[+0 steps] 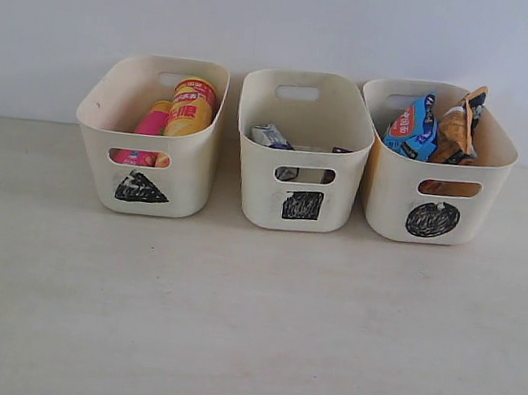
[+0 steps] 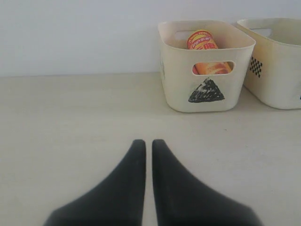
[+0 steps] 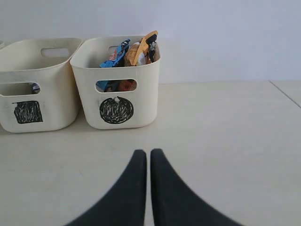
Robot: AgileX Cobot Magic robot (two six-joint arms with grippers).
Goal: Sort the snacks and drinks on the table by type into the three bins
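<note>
Three cream bins stand in a row at the back of the table. The triangle bin holds the yellow Lay's tube and the pink chip tube. In the square bin lie the blue-and-white carton and a sliver of the dark purple carton. The circle bin holds the blue chip bag and the orange bag. Neither gripper shows in the exterior view. My left gripper is shut and empty, short of the triangle bin. My right gripper is shut and empty, short of the circle bin.
A white wall rises right behind the bins. In the right wrist view a seam or edge of the table runs at the far right. The bins stand close together with narrow gaps between them.
</note>
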